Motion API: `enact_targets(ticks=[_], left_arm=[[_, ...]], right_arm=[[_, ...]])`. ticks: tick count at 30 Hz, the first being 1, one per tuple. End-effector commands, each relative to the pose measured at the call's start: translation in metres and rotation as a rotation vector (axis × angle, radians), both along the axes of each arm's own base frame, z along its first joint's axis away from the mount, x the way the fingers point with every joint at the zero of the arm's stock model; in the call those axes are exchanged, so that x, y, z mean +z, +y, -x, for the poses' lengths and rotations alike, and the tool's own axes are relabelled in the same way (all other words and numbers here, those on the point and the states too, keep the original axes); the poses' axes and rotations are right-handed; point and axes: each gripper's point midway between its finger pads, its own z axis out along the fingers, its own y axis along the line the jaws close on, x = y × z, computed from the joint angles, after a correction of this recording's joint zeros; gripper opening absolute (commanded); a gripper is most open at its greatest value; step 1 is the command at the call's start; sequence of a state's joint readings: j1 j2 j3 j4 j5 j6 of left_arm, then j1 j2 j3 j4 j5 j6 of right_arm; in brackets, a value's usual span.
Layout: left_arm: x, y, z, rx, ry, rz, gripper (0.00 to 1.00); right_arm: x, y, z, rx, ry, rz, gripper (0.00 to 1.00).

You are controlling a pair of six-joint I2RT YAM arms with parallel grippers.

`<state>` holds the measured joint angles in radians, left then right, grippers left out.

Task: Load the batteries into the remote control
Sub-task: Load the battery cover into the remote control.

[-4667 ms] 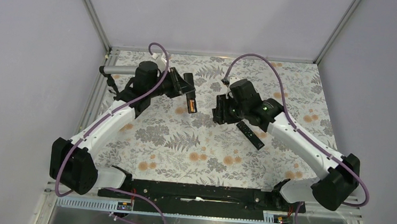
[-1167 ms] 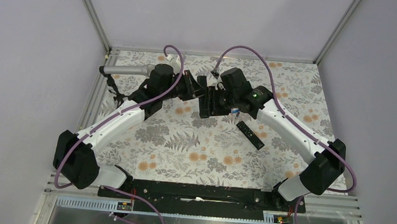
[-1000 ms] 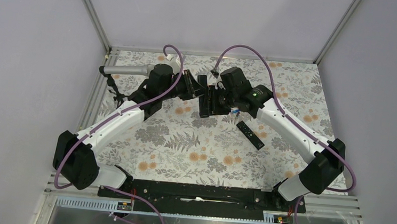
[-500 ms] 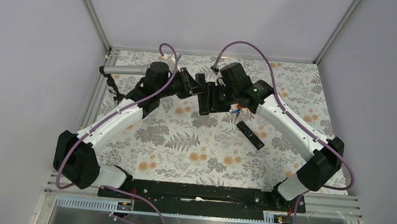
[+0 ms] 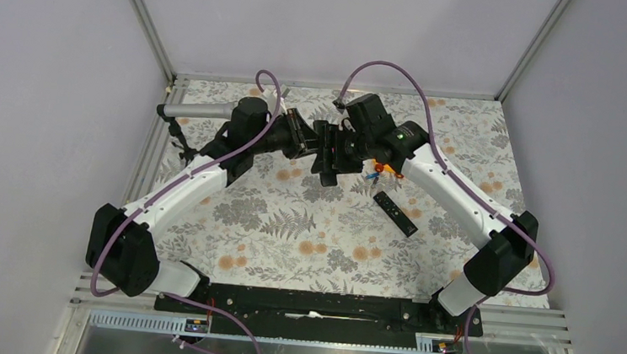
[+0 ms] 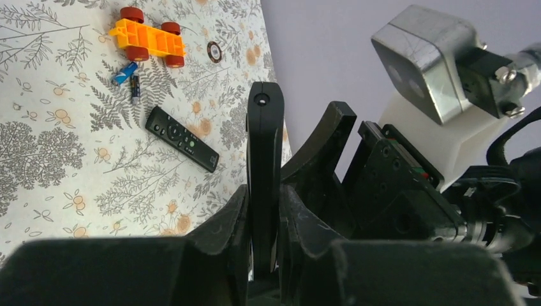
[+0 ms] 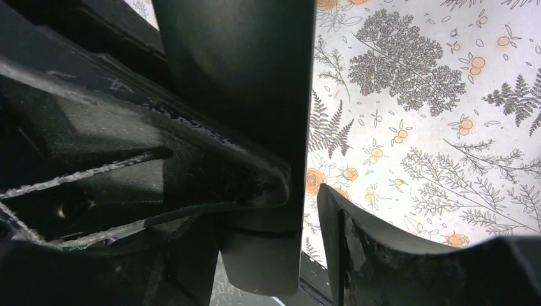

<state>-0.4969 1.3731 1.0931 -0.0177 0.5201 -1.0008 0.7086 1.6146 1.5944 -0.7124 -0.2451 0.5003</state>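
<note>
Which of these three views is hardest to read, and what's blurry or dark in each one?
Right wrist is hardest: the remote fills it up close, dark and soft, and only the cloth behind is bright and sharp. Left wrist: the left gripper is a dark blur at the bottom, while the batteries far off are crisp. Top view: even light, no glare.

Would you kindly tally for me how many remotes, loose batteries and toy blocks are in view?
Remotes: 2 (remote control clamped in the left hand, second remote lying flat)
Loose batteries: 2 (blue battery, dark battery)
Toy blocks: 1 (orange toy block)
Total: 5
</note>
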Motion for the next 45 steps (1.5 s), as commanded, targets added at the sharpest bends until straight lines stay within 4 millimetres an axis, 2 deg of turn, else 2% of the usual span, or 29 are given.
enact_targets(ticks=[1, 6, 9, 14, 22, 26, 36, 45], left_arm=[[0.048, -0.006, 0.009, -0.073, -0.070, 0.115, 0.00], [0.050, 0.001, 0.002, -0.048, -0.052, 0.134, 0.00], [0.050, 0.004, 0.000, -0.038, -0.038, 0.146, 0.00], [0.053, 0.007, -0.002, -0.035, -0.019, 0.181, 0.00], [0.063, 0.012, -0.006, -0.023, 0.001, 0.255, 0.00], [0.073, 0.013, -0.010, -0.007, 0.008, 0.302, 0.00], [0.085, 0.016, -0.018, 0.044, 0.055, 0.386, 0.00], [0.095, 0.019, -0.019, 0.075, 0.088, 0.442, 0.00]], right_arm=[[0.014, -0.001, -0.023, -0.067, -0.060, -0.024, 0.63], [0.020, -0.003, -0.023, -0.078, -0.054, -0.048, 0.65], [0.029, -0.002, -0.021, -0.080, -0.061, -0.079, 0.71], [0.051, 0.003, -0.020, -0.082, -0.064, -0.196, 0.85], [0.085, 0.002, -0.016, -0.111, -0.060, -0.395, 0.94], [0.095, -0.004, -0.011, -0.168, -0.051, -0.501, 0.96], [0.103, -0.018, -0.011, -0.310, -0.084, -0.670, 0.93], [0.110, -0.015, -0.015, -0.322, -0.099, -0.738, 0.88]])
